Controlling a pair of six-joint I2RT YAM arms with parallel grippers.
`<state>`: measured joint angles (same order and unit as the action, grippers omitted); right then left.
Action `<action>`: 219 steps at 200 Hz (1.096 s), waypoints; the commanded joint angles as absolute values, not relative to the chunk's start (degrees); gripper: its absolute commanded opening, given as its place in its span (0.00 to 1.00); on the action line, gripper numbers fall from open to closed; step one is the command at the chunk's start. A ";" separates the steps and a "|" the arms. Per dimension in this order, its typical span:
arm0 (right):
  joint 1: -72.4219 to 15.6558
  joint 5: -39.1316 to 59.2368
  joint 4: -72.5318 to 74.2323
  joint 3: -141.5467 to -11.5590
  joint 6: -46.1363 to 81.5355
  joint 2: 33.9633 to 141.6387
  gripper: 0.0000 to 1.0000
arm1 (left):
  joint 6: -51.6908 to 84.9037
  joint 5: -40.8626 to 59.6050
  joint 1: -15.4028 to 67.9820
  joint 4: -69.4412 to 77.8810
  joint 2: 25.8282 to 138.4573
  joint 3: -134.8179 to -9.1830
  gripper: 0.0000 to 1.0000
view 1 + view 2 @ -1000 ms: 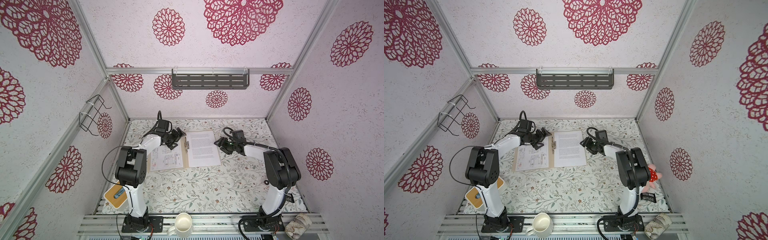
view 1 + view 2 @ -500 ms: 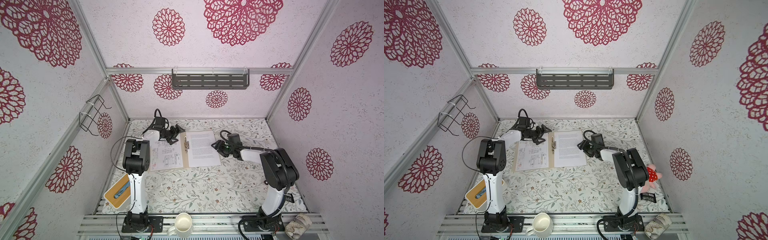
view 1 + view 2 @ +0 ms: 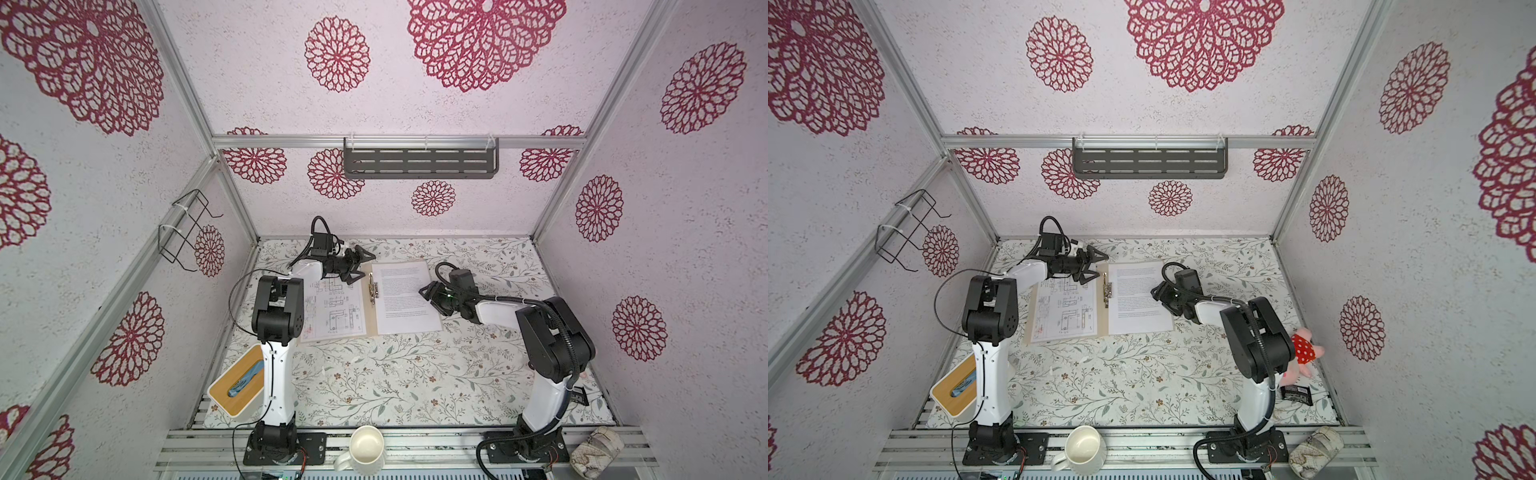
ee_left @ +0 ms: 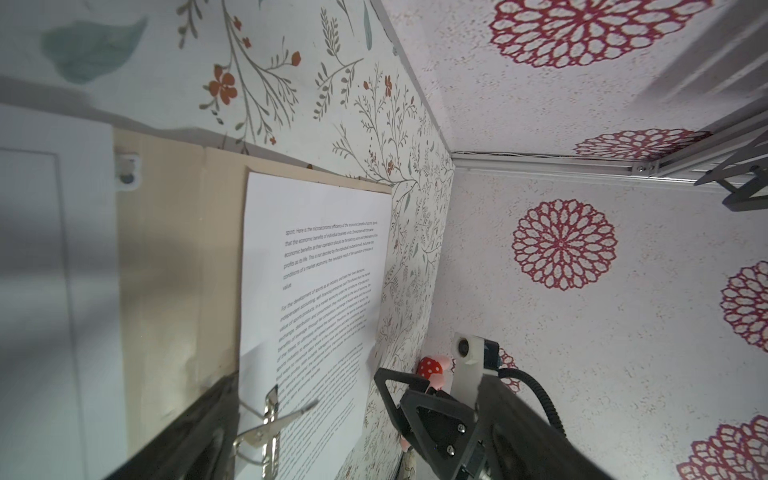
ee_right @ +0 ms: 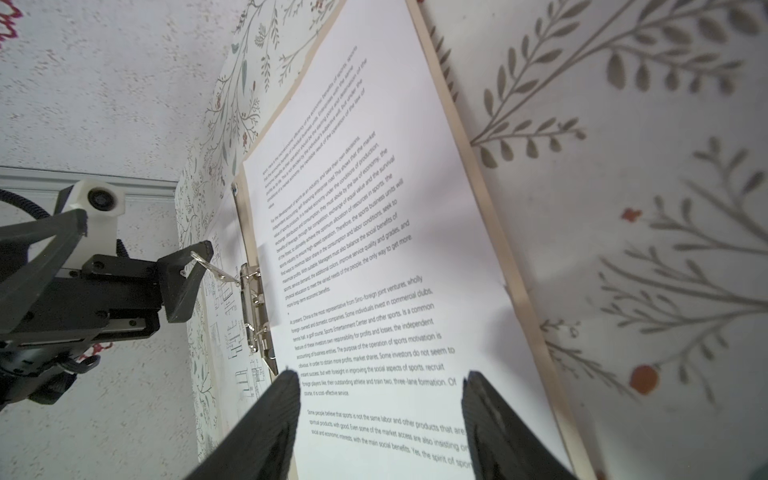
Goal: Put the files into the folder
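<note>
While right end effector (image 5: pixel 380 376) gapes over text sheet (image 5: pixel 374 208), left end effector (image 3: pixel 365 266) gapes at folder clip (image 5: pixel 253 307).

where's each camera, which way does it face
both top views: high at the front, looking down on the table; left arm, right arm whole, left gripper, right gripper flanking the folder.
left wrist: on the left arm, facing across the text sheet to the right gripper; both own fingers show.
right wrist: on the right arm, facing across it to the left gripper; both own fingers show.
shared: both wrist views show the metal clip.
</note>
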<state>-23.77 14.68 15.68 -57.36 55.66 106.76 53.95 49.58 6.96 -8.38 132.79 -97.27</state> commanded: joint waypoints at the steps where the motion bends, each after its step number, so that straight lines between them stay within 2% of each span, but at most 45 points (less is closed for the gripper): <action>1: -24.32 12.75 16.75 -58.85 56.46 105.29 0.65 | 56.46 52.81 6.77 -2.60 134.55 -98.29 0.91; 219: -27.75 9.78 14.77 -59.52 57.19 105.49 0.65 | 60.62 57.50 8.37 5.35 133.20 -92.37 0.89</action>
